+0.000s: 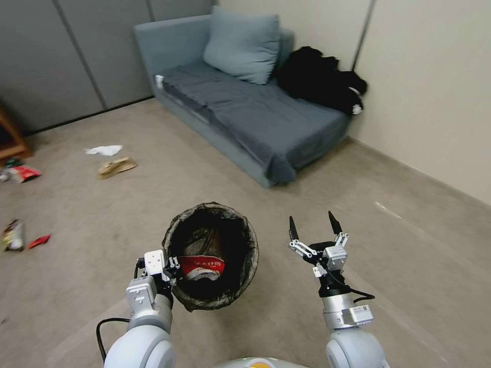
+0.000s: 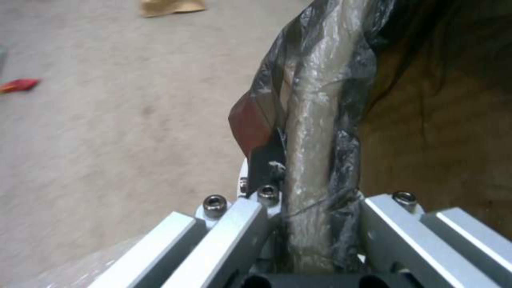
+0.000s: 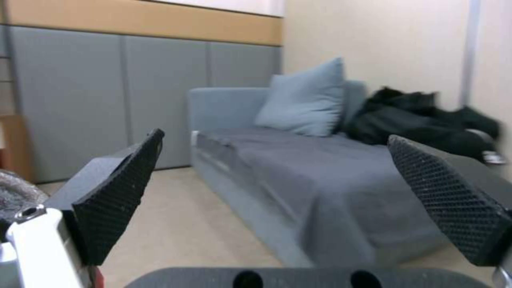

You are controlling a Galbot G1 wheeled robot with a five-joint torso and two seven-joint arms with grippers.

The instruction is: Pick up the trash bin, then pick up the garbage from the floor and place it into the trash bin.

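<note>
The left hand [image 1: 171, 270] is clamped on the rim of the trash bin [image 1: 210, 255] at about its 8 o'clock edge, holding it off the floor in front of the robot; the left wrist view shows the bag-wrapped rim [image 2: 315, 132] pinched between the fingers. Inside the bin lies a red-and-white wrapper [image 1: 202, 267]. The right hand [image 1: 316, 230] hangs free at the bin's 3 o'clock, fingers spread apart. Garbage lies well off toward 10 o'clock: a white tissue [image 1: 104, 150], a brown paper scrap [image 1: 116, 166], and what may be red wrappers [image 1: 39, 240], rather small to tell. A grey sofa [image 1: 245, 112] stands at 12 o'clock.
</note>
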